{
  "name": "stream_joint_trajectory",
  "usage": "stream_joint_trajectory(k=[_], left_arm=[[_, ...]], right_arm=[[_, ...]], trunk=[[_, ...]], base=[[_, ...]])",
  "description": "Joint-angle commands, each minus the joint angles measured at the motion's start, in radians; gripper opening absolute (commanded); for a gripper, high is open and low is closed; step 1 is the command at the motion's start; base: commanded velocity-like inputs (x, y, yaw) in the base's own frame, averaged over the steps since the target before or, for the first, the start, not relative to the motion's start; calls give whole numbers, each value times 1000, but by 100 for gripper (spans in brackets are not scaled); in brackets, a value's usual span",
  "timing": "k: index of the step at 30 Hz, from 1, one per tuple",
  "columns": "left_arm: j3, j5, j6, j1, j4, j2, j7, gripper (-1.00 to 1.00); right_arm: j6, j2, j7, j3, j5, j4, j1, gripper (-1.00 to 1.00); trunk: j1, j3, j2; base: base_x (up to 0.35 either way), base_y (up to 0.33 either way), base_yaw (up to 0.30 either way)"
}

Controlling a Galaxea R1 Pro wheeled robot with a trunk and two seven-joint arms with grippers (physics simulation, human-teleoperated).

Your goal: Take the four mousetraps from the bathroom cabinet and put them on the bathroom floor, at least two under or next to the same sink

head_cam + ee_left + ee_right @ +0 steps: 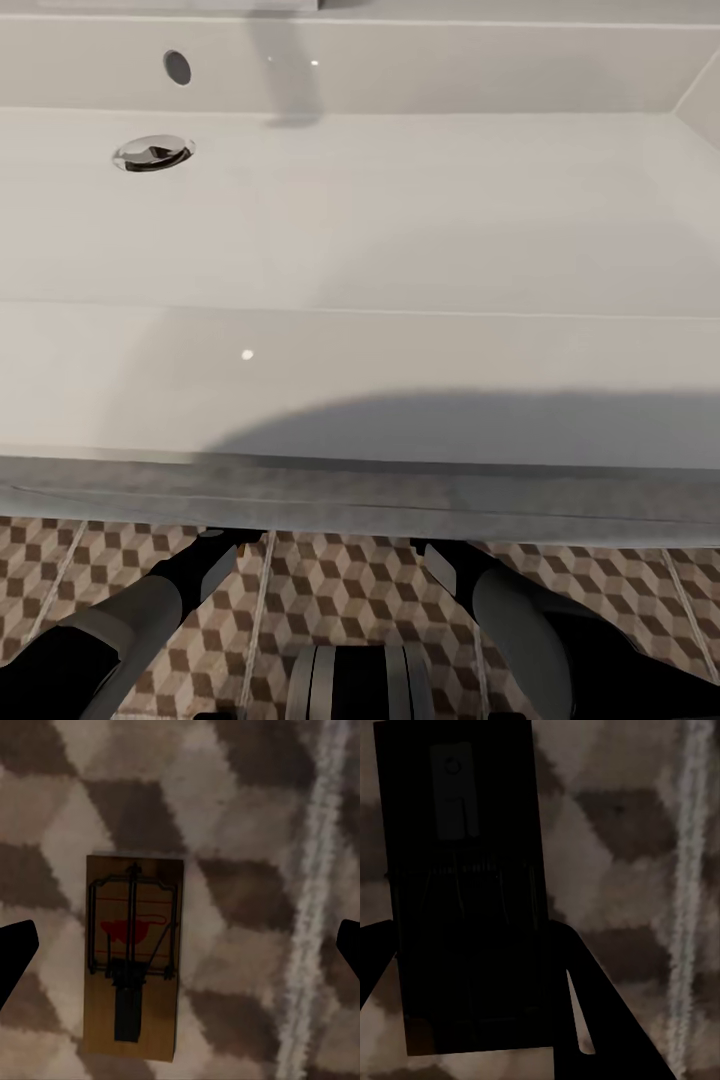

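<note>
Your head camera looks down into the wide white bathroom sink, which takes up most of the frame; its chrome drain sits at the upper left. Below the basin's front edge, along the bottom of the frame, you see a strip of the cube-patterned bathroom floor, with both of your arms reaching in beneath the basin.

In your left wrist view, one mousetrap lies flat on the tiles, left of centre in the frame, with a pale grout line running down the right side. Your left gripper is spread wide, its dark fingertips at the frame's two edges and apart from the trap.

In your right wrist view, a second mousetrap, dark in shadow, fills the left half of the frame, clamped between the fingers of your right gripper above the tiles.
</note>
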Motion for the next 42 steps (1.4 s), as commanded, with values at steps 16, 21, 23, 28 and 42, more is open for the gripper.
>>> stream_joint_trajectory(k=[16,21,23,28,42], left_arm=[[-9,7,4,0,-1,1,6,100],[-9,7,4,0,-1,1,6,100],[-9,7,4,0,-1,1,6,100],[-9,7,4,0,-1,1,6,100],[-9,7,4,0,-1,1,5,100]], right_arm=[[-30,1,-4,-8,4,-3,-19,-100],[-31,1,-4,-8,4,-3,-19,-100],[-31,1,-4,-8,4,-3,-19,-100],[-31,1,-4,-8,4,-3,-19,-100],[-31,-2,-4,-8,0,-4,-19,-100]], trunk=[[0,-6,0],[0,-11,0],[0,-13,0],[0,-15,0],[0,-16,0]], base=[[0,0,0],[0,0,60],[0,0,99],[0,0,43],[0,0,3]])
